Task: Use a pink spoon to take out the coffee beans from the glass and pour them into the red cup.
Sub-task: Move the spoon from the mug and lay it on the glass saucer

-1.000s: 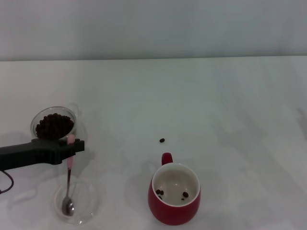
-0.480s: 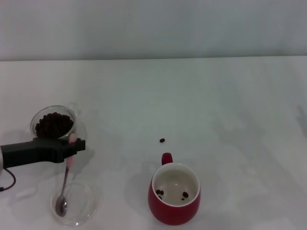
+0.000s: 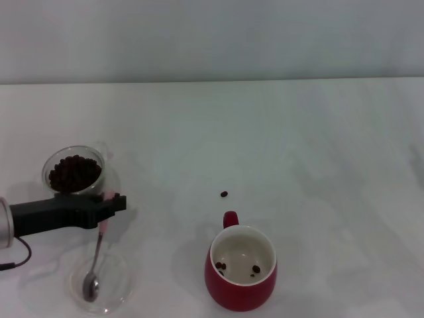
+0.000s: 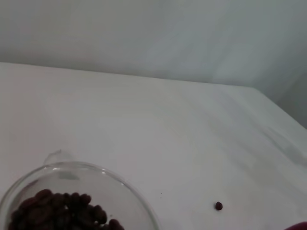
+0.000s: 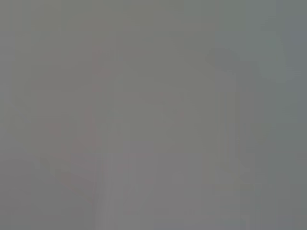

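Observation:
My left gripper reaches in from the left edge of the head view and is shut on the pale pink handle of the pink spoon. The spoon hangs toward the table's front, its metal bowl inside a shallow clear dish. Just behind the gripper stands the glass, holding a heap of coffee beans. The left wrist view shows the same glass and its beans. The red cup sits at the front centre with a few beans on its white bottom. My right gripper is out of view.
One loose bean lies on the white table between the glass and the red cup, and it appears in the left wrist view as a bean too. The right wrist view is plain grey. A grey wall runs behind the table.
My left gripper has shifted a little to the right and toward the table's front, carrying the spoon. The spoon's bowl has stayed in the shallow dish, which has shifted slightly left.

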